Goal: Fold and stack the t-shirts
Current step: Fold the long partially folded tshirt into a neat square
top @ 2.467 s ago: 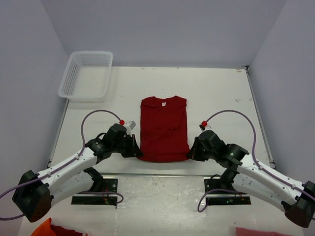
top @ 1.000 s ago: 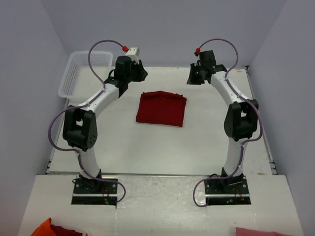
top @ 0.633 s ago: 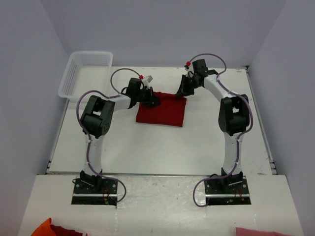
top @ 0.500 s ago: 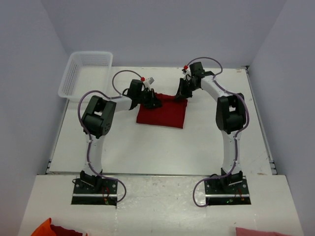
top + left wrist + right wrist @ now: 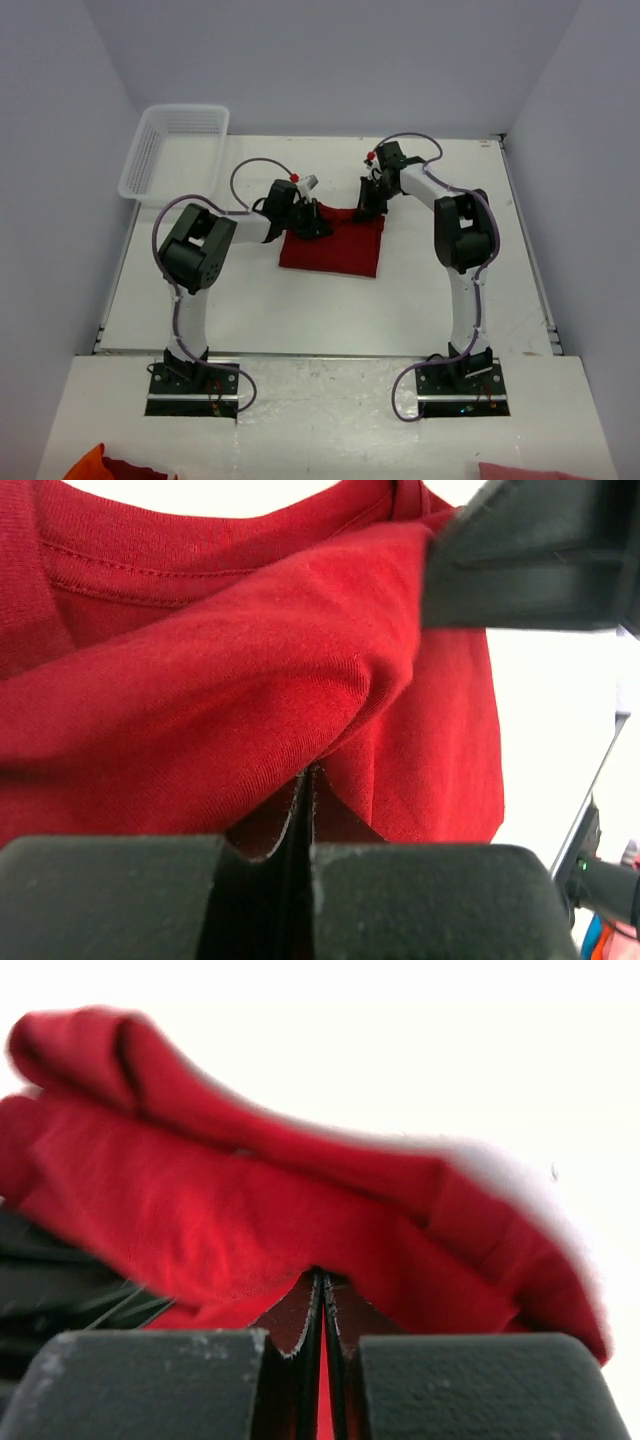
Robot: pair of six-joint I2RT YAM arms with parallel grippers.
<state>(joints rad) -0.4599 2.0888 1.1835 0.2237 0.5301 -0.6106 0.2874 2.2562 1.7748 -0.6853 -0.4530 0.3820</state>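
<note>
So, I have the left gripper (image 5: pixel 318 225) and right gripper (image 5: pixel 366 207) each clamped on the far part of the shirt (image 5: pixel 332 247), lying part-folded on the table (image 5: pixel 430 290), and I judge another fold and the stacking remain.

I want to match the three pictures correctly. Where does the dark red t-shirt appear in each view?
Top external: t-shirt folded in the middle of the table, left pincer and right pincer on its far edge.
Left wrist: fills most of the picture, pinched at bottom centre.
Right wrist: across the middle, pinched at bottom centre.
Shared landmark: the pinched cloth edge.
</note>
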